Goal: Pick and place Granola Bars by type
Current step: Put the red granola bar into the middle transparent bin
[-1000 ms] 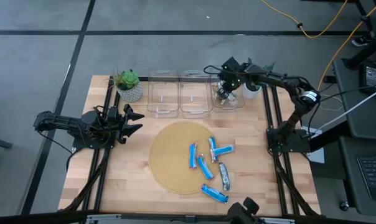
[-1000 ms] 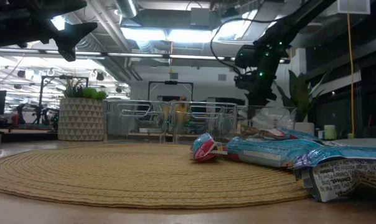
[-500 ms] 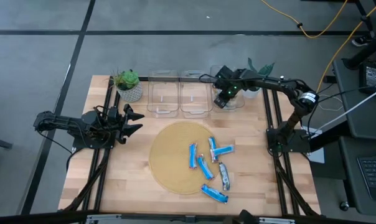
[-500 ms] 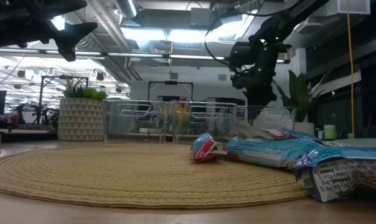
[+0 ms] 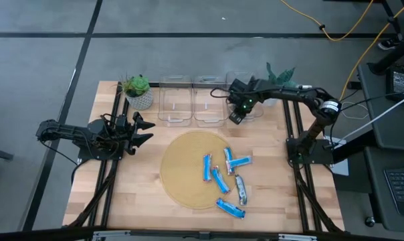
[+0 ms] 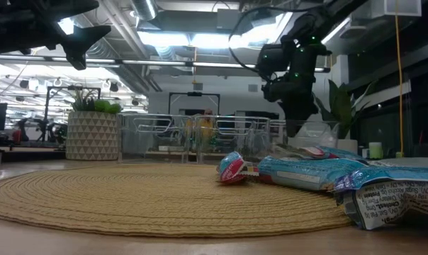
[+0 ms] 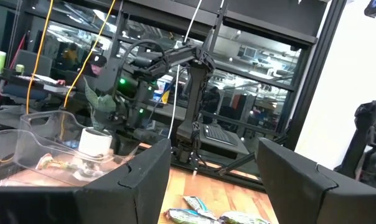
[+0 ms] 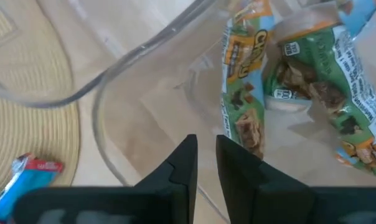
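Note:
Several blue-wrapped granola bars (image 5: 220,179) lie on the round woven mat (image 5: 182,167) and one silvery bar just right of it; they also show in the low view (image 6: 306,170). Two green-wrapped bars (image 8: 244,106) lie on the floor of the rightmost clear bin (image 5: 250,100). My right gripper (image 5: 235,116) hovers above that bin's near wall with its fingers slightly open and nothing between them (image 8: 206,165). My left gripper (image 5: 140,129) waits open over the table's left side, raised (image 6: 83,39), its fingers far apart (image 7: 213,180).
Three clear bins (image 5: 192,100) stand in a row along the far edge. A potted plant in a white patterned pot (image 5: 138,92) stands left of them, and another plant (image 5: 277,75) at the far right corner. Bare wood lies left of and in front of the mat.
My right gripper has drawn back from over the rightmost bin toward the near edge, and now stands above the bin's near wall. The bars on the mat have not moved.

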